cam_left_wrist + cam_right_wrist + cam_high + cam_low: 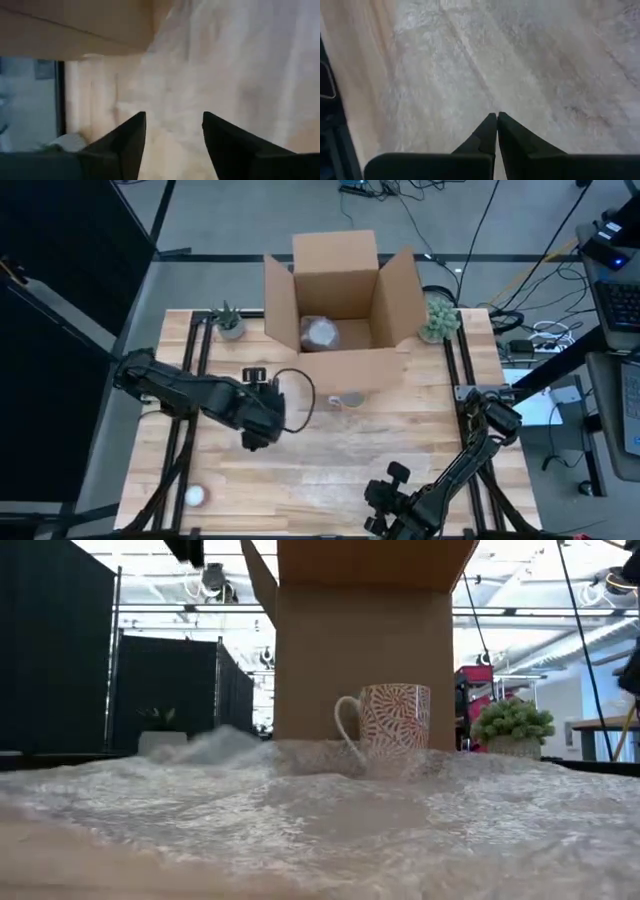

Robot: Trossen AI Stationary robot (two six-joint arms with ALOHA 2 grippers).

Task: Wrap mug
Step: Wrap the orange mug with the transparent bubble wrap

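A white mug with a red leaf pattern (392, 718) stands upright on a clear bubble-wrap sheet (320, 810), just in front of the cardboard box (340, 300); from above, the mug (349, 399) sits near the table's middle. My left gripper (258, 438) hovers open to the left of the mug, and its fingers (131, 135) stand apart over the sheet (215, 75). My right gripper (385, 512) is near the table's front edge. It is shut (497, 117) over the sheet (485, 60), with nothing visible between the fingers.
The open box holds a wrapped bundle (320, 332). Small potted plants stand at the far left (229, 321) and far right (438, 318) of the table. A small white round thing (195, 496) lies near the front left corner.
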